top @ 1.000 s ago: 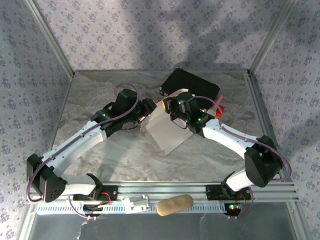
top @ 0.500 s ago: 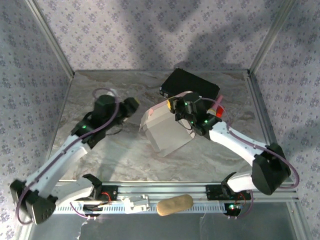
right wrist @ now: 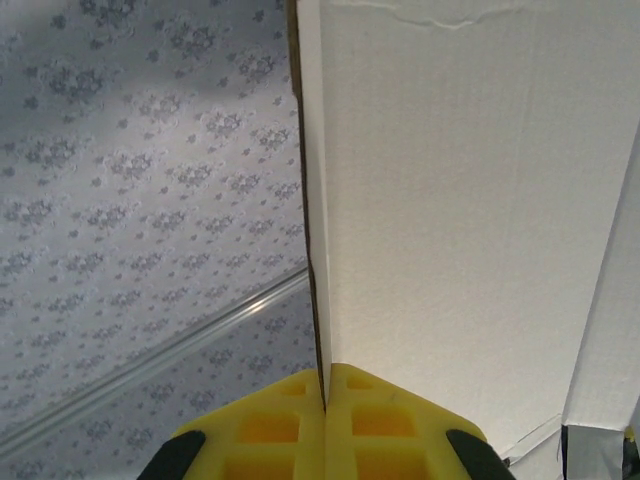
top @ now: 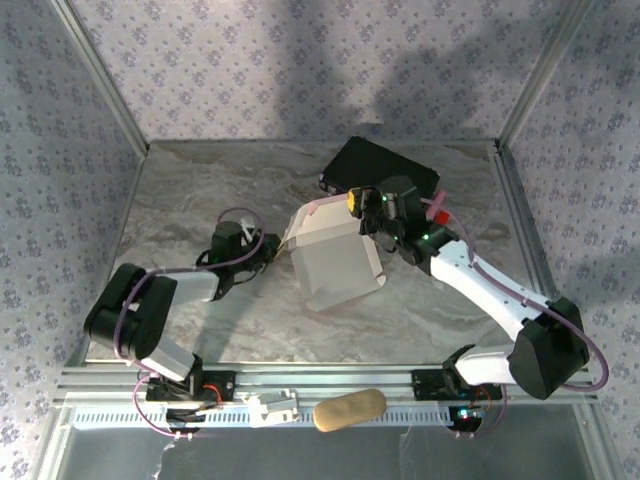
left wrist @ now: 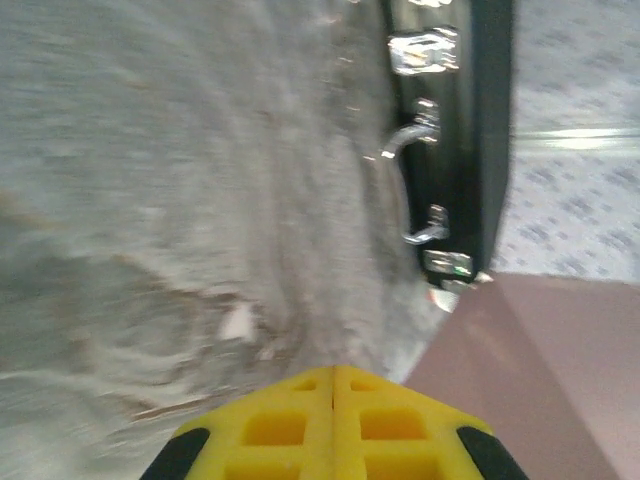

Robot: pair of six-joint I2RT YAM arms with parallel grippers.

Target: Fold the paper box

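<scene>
The paper box [top: 332, 258] is pale pink cardboard, partly raised in the middle of the table, one panel standing up. My right gripper [top: 356, 204] is shut on its upper far edge. In the right wrist view the yellow fingertips [right wrist: 352, 392] pinch the thin cardboard edge, and the white panel [right wrist: 470, 200] rises to the right of it. My left gripper [top: 272, 245] sits low just left of the box, apart from it. Its yellow fingers [left wrist: 300, 420] are pressed together with nothing between them, and a pink panel [left wrist: 545, 375] lies to their right.
A black hard case [top: 385, 168] with metal latches [left wrist: 425, 52] lies behind the box at the back. A red object [top: 440, 212] lies beside the right arm. On the front rail rest a tan oval object [top: 350, 408] and a white part [top: 272, 408].
The left arm has come down and closed its gripper, now low beside the box. The right gripper has shifted right and back with the box's edge.
</scene>
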